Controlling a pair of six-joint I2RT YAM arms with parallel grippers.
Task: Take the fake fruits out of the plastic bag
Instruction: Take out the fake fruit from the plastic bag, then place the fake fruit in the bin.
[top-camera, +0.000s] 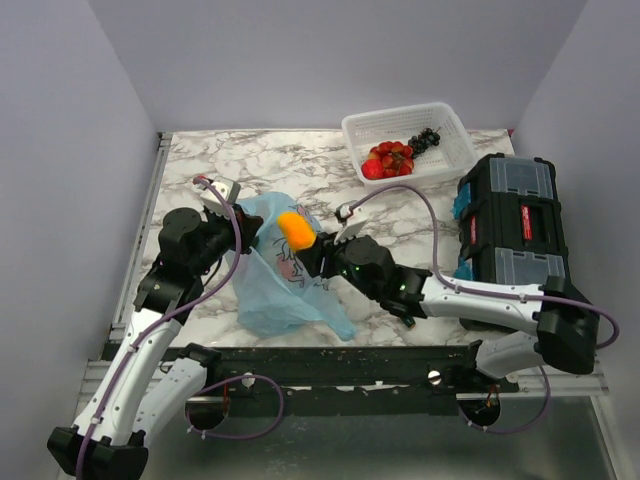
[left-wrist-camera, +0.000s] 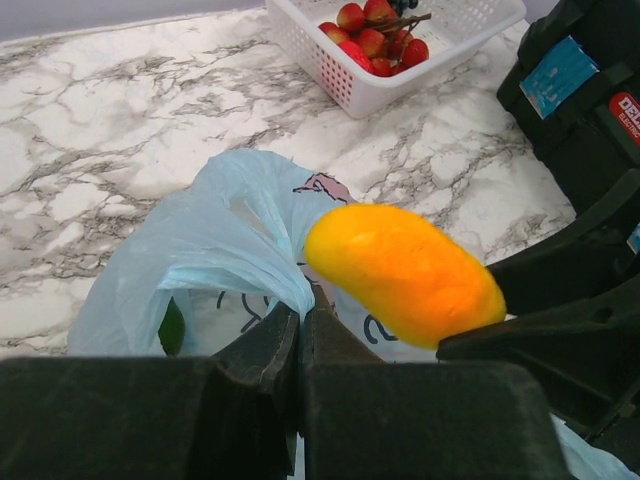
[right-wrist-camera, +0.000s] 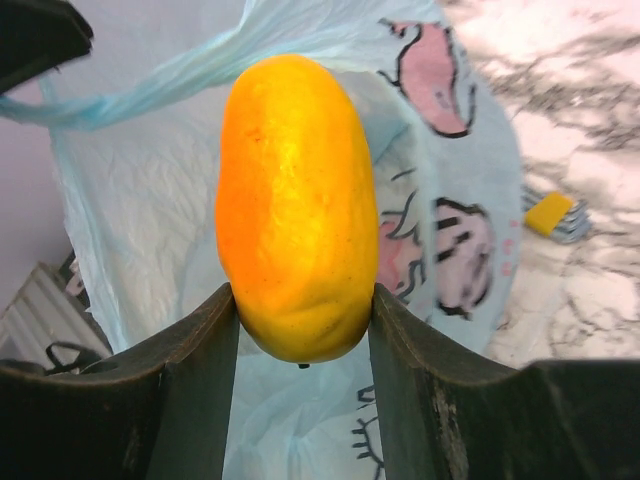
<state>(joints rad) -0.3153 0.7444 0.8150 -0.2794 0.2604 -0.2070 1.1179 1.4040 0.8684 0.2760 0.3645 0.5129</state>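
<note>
The light-blue plastic bag (top-camera: 272, 275) with pink and dark cartoon print lies on the marble table. My left gripper (top-camera: 243, 228) is shut on the bag's rim (left-wrist-camera: 262, 262) and holds it up. My right gripper (top-camera: 305, 245) is shut on the orange-yellow oval fruit (top-camera: 295, 231), held just above the bag's mouth; the fruit also shows in the left wrist view (left-wrist-camera: 402, 272) and in the right wrist view (right-wrist-camera: 296, 205). A green fruit (left-wrist-camera: 171, 328) shows through the bag's wall. Several red fruits (top-camera: 388, 160) lie in the white basket (top-camera: 452, 150).
A dark grape bunch (top-camera: 426, 138) lies in the basket beside the red fruits. A black toolbox (top-camera: 510, 220) stands at the right edge. A small yellow bit (right-wrist-camera: 550, 213) lies on the table beyond the bag.
</note>
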